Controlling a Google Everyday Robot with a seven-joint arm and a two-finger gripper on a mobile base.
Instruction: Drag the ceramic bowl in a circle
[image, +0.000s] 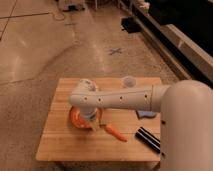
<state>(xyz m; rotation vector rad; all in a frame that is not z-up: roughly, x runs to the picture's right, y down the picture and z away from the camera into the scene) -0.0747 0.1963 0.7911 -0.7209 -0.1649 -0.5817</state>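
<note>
White arm (125, 98) reaches from the right across the wooden surface (62, 145). The hand (93, 123) points down into the ceramic bowl (76, 118); grip state cannot be told, as the wrist blocks it. The orange bowl sits left of centre on the surface, partly under the arm. Carrot (116, 133) lies just right of the bowl. White cup (129, 81) near the back edge. Black object (148, 138) at front right, blue item (147, 115) beside the arm.
</note>
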